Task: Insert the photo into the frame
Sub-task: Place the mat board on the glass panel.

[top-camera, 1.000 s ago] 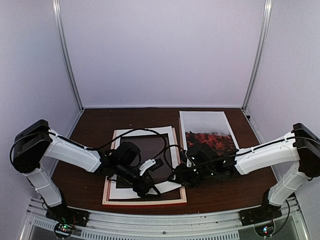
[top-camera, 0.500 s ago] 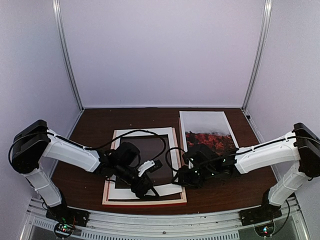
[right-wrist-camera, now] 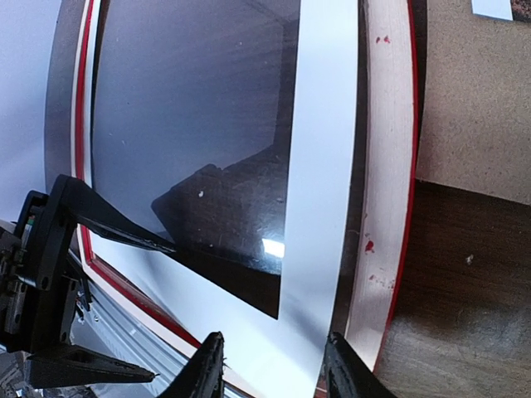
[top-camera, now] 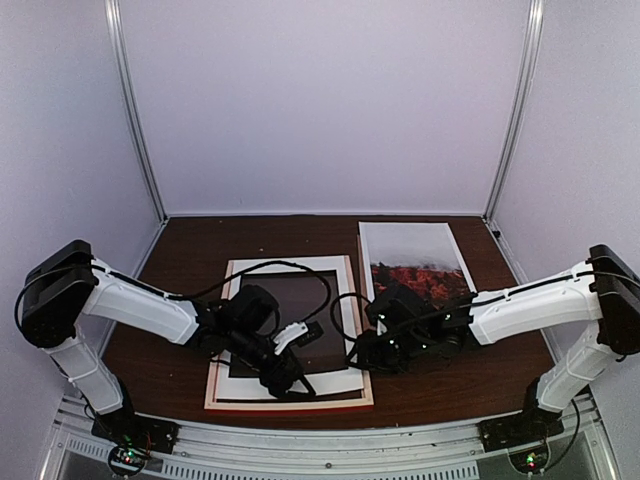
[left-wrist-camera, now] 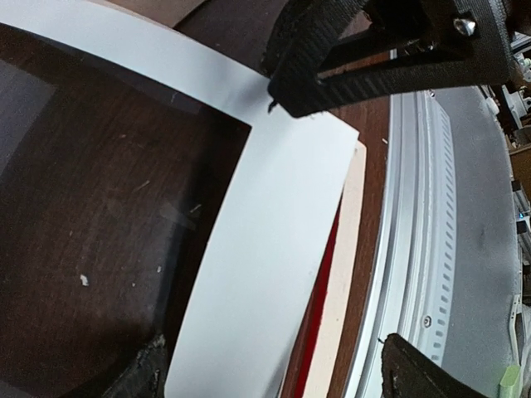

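If going biggest first, start with the dark table (top-camera: 200, 250), carrying everything flat. Next down, the frame (top-camera: 290, 404): lying left of centre, pale side up, red only peeking out along the edges. Inside that, a white mat board (top-camera: 240, 275), sitting skewed and overlapping the rail at its near right corner. Just right of the frame, the photo (top-camera: 410, 250), flat on a brown backing board (right-wrist-camera: 473, 99), so not in yet.

Left gripper (left-wrist-camera: 274, 377): spread wide above that crooked mat corner, holding nothing. Right gripper (right-wrist-camera: 274, 369): partly apart over the frame's right side, nothing visibly pinched.

Could easily go wrong from here, tbh. Clamping that skewed mat might buckle it, or drag the whole frame toward the near table edge. Might also scuff the shiny pane underneath.
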